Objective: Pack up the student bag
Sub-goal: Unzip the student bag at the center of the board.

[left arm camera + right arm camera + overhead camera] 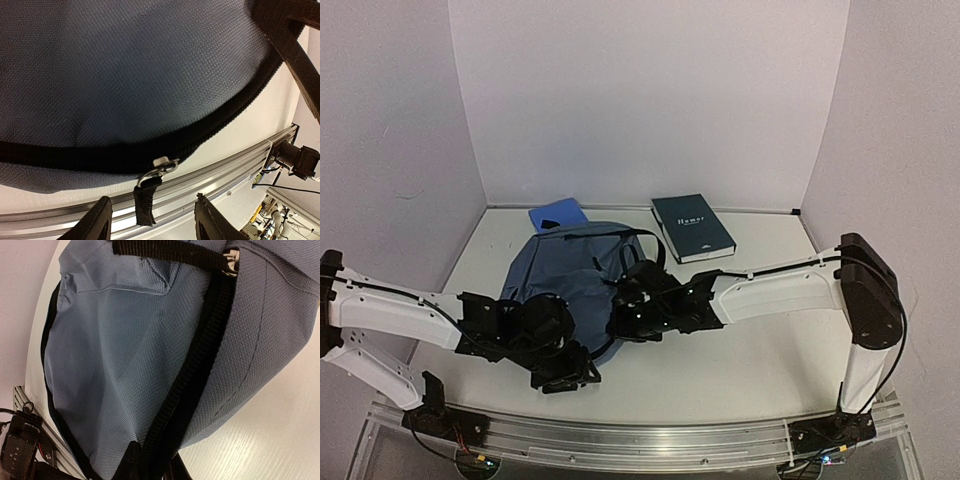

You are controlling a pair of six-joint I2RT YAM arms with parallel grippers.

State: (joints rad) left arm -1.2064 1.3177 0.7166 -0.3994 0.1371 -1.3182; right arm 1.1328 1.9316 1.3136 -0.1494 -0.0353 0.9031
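Black left pincer (pixel 152 222) stands open at the near edge of the student bag (pixel 565 270), fingers either side of the zipper pull (pixel 147 197). Just beyond, right pincer (pixel 155 465) is clamped on the bag's zipper band (pixel 200 355). Bag lies on the worktop's left half. Behind it: blue flat item (pixel 557 215), dark book (pixel 692 227) to its right.
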